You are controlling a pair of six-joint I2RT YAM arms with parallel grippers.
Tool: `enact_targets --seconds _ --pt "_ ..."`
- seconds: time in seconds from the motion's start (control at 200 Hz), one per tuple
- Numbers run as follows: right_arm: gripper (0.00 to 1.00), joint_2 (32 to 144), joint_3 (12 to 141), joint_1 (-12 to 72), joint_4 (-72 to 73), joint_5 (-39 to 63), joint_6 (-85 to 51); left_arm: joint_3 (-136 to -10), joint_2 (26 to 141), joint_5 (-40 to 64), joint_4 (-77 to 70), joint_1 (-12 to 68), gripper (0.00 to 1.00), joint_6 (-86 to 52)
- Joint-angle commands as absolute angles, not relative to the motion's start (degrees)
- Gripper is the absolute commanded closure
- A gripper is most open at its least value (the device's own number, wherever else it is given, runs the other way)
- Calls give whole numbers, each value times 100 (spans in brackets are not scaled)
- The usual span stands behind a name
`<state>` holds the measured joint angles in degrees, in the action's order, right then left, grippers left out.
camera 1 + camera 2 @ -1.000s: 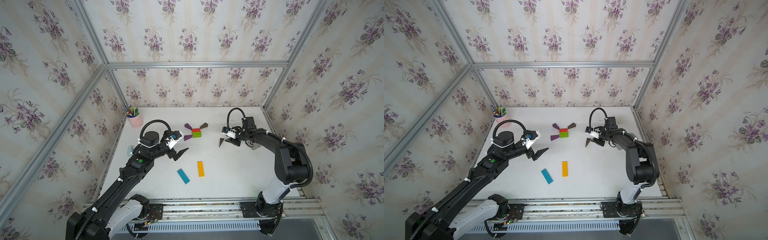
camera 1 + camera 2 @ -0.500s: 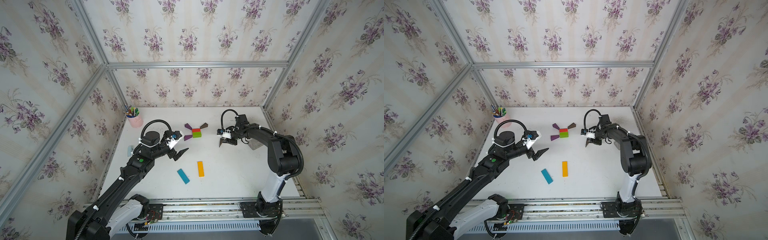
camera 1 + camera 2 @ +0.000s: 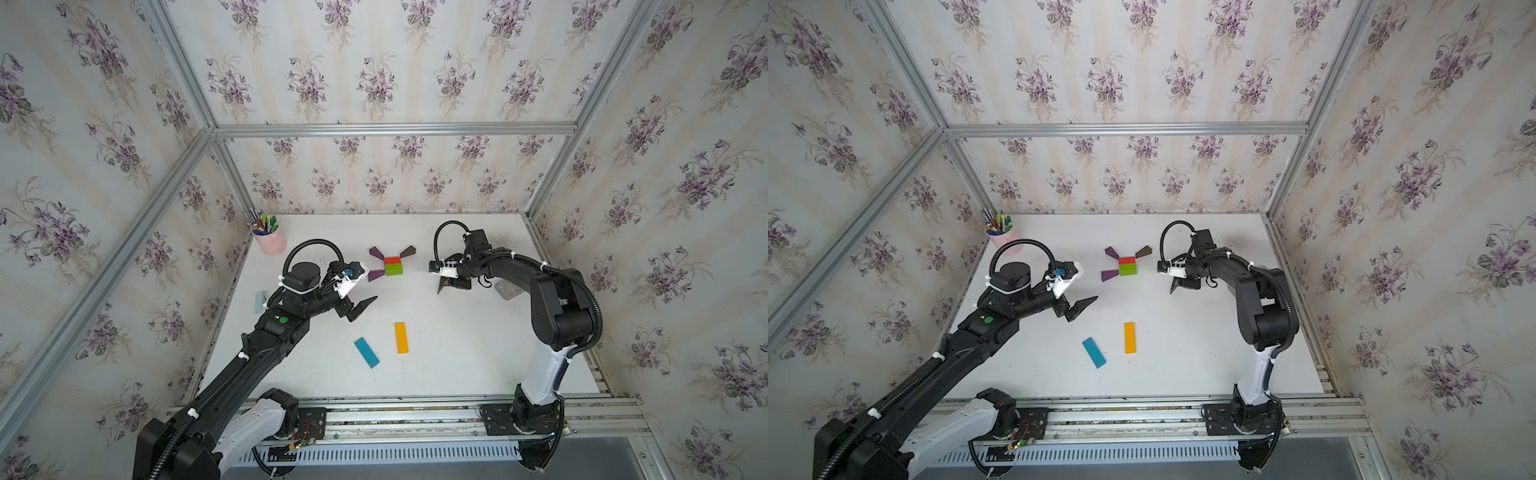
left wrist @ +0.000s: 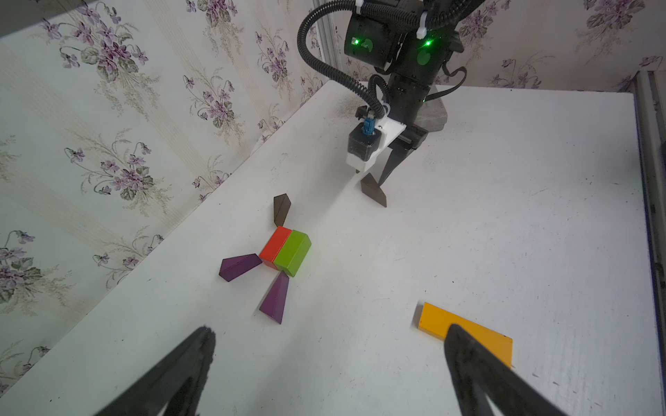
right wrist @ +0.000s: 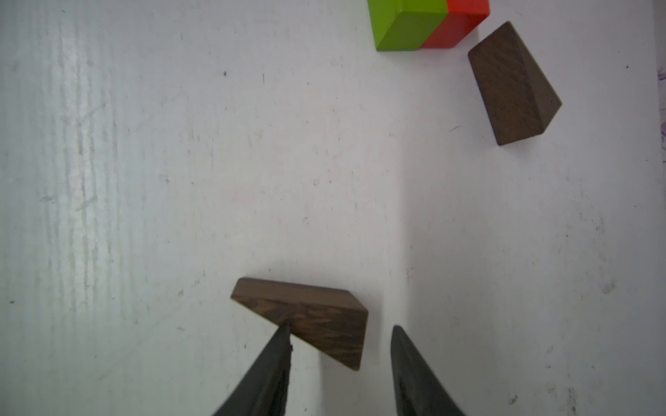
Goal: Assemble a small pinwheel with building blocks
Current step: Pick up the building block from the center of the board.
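- Three blades lay at the hub (image 3: 392, 265): two purple wedges (image 4: 239, 266) and one brown wedge (image 4: 281, 209). The green block's corner nearest the right arm was bare.
- By my reading, the step in hand was the fourth blade. A loose wedge (image 5: 310, 317), also brown, lay on the tabletop (image 3: 457, 374) well apart from the hub, at the right tool (image 5: 340, 327).
- That tool's jaws stood narrowly parted about one corner of the loose wedge. One finger touched it and the other stood clear, so nothing was clamped.
- Left tool (image 4: 328, 327) was wide and empty, hovering over the tabletop near the orange bar (image 3: 401, 338).
- Next move probably called for a firm hold on the loose wedge, then carrying it to the bare corner, narrow end inward, without shoving the green block.
- Orange bar and blue bar (image 3: 366, 352) lay apart from the hub, so the stem was not yet built.
- No brand, label or writing could be read.
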<state>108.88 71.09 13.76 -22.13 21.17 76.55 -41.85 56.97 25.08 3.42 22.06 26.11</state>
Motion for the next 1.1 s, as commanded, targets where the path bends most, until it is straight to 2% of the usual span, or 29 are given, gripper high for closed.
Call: enact_targets --seconds 0.0,0.32,0.625,0.794,1.094 --pt "53 10985 7207 1402 -2266 2000 7954 -4166 5713 2479 229 2206 0 2611" --pt "53 11309 7526 1483 -2643 1870 8112 -4176 5748 2478 236 2208 0 2619" --pt "61 11391 7576 1485 -2784 1945 8017 -4176 5742 2496 233 2206 0 2619" --pt "73 11409 7601 1485 -2862 2060 7906 -4178 5726 2500 236 2206 0 2624" --pt "77 11482 7797 1532 -2731 2263 7105 -4184 5704 2486 237 2206 0 2619"
